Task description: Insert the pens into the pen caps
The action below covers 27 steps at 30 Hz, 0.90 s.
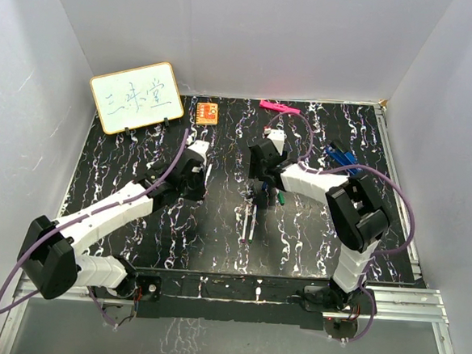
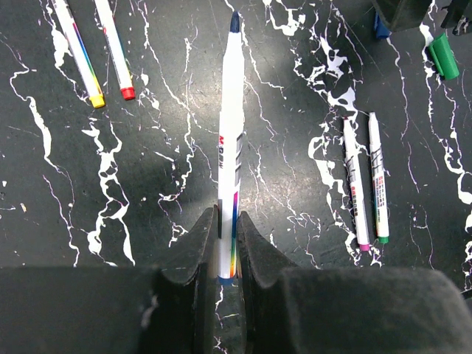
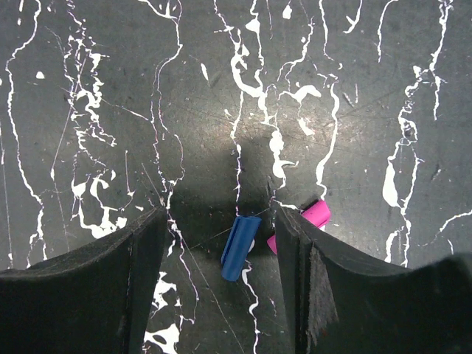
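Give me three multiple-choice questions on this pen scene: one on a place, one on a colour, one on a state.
1. Where is the blue cap?
A) between the fingers of the right tool
B) on the whiteboard
C) beside the orange block

2. What colour is the tip of the pen in the left tool?
A) red
B) blue
C) yellow

3. How is the left tool?
A) wide open
B) out of view
C) shut on the pen

Answers:
1 A, the cap sits between the open fingers.
2 B, the far tip is dark blue.
3 C, both fingers press the pen's barrel.
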Each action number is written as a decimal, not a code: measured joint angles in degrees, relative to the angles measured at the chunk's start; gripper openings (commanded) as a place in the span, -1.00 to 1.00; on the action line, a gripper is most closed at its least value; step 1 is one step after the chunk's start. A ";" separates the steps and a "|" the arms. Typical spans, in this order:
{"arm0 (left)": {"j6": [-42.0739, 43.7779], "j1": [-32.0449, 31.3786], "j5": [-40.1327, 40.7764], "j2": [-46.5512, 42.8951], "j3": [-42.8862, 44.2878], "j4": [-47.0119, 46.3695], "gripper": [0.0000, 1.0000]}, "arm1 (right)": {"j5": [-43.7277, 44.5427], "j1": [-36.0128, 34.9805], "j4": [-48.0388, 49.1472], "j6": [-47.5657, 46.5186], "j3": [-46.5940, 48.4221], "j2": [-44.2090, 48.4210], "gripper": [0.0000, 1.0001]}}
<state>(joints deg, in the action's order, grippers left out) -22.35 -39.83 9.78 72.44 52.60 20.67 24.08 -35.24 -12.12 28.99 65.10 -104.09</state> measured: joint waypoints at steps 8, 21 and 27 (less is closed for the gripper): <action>-0.63 0.02 0.31 -0.52 -2.03 -1.20 -1.00 | 0.07 0.00 -3.19 0.33 1.88 -2.38 0.15; -0.70 0.17 0.28 0.04 -2.03 -1.97 -1.00 | -0.17 0.00 -4.28 1.05 2.29 -3.06 0.13; -0.79 0.31 0.24 0.24 -2.03 -2.29 -1.00 | -0.35 0.00 -4.26 1.01 3.41 -5.11 0.11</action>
<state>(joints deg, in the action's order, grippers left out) -23.14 -39.53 10.02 72.69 50.57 18.37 23.73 -35.24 -16.38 30.00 68.51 -109.21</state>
